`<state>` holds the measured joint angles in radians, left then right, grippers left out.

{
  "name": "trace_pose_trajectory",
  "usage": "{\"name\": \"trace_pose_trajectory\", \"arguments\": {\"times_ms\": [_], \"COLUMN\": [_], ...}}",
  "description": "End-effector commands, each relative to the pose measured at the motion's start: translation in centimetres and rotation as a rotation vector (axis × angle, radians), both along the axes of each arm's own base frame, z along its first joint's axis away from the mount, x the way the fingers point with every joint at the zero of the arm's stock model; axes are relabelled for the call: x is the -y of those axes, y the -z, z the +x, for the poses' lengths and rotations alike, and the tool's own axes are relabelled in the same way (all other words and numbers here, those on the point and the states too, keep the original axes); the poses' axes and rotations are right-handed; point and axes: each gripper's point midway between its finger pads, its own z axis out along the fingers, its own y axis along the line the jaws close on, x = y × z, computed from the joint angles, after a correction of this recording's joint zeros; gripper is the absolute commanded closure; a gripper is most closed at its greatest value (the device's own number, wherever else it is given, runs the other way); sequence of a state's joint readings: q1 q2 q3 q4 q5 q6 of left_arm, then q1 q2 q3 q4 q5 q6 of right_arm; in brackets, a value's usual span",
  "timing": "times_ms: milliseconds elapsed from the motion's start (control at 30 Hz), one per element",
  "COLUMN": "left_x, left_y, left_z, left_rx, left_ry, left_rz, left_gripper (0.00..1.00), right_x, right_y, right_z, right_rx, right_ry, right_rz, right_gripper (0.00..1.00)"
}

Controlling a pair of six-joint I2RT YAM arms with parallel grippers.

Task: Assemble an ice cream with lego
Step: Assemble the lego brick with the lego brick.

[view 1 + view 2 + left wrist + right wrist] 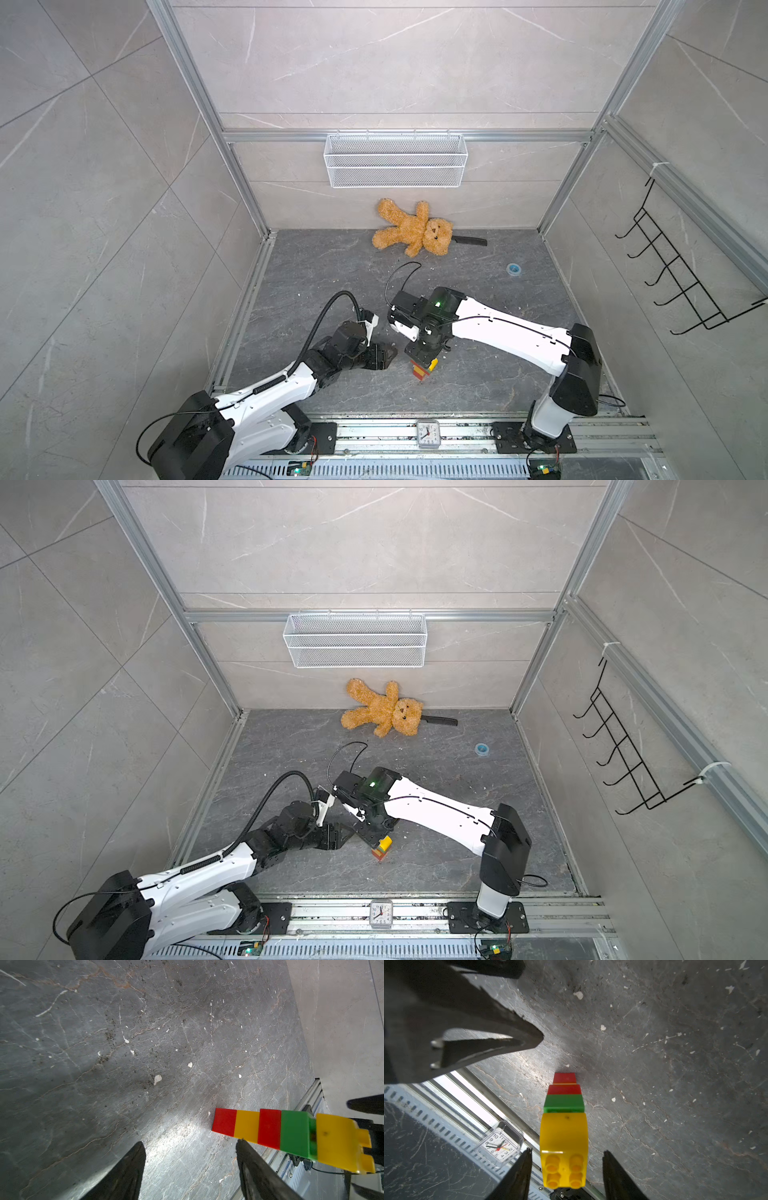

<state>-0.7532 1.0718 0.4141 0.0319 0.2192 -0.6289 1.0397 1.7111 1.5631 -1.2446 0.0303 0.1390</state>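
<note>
Because the ice cream (423,370) stands on its red end on the table (478,257), low in the middle of both top views, its long axis points straight up into the right gripper (568,1151), which hangs directly over it. That gripper's jaws are spread, one on either side of the yellow top brick at the bottom of the right wrist view. A gap shows on both sides, so nothing is pinched.

The left gripper (190,1141) is spread and empty too. The stack sits at the lower right of its view, close beside one finger (249,1163), and whether they touch is unclear. The right arm is the nearer.

From the base up the bricks run red, yellow, red, green, then a rounded yellow cap with four studs. The lower four look joined and straight, but the cap is not pressed fully down, so the build is not finished.
</note>
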Motion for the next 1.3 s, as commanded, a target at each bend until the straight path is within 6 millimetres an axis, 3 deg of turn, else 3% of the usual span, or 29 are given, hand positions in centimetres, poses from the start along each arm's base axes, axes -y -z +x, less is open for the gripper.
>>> {"name": "trace_pose_trajectory", "arguments": {"times_ms": [0,800,1267], "left_x": [0.3,0.3,0.3], "left_y": [-0.4,-0.4,-0.5], "left_z": [0.1,0.1,0.1], "left_rx": [0.015,0.014,0.014], "left_ry": [0.002,0.004,0.006], "left_rz": [-0.013,-0.015,-0.013], "left_gripper": [0.29,0.29,0.29], "right_x": [0.1,0.9,0.4], "right_y": [-0.9,1.2,1.9], "right_z": [-0.3,-1.0,-1.0], "right_rx": [0.008,-0.039,-0.062], "right_ry": [0.019,0.026,0.024], "right_rz": [0.038,-0.024,-0.027], "right_gripper": [0.47,0.55,0.68]}}
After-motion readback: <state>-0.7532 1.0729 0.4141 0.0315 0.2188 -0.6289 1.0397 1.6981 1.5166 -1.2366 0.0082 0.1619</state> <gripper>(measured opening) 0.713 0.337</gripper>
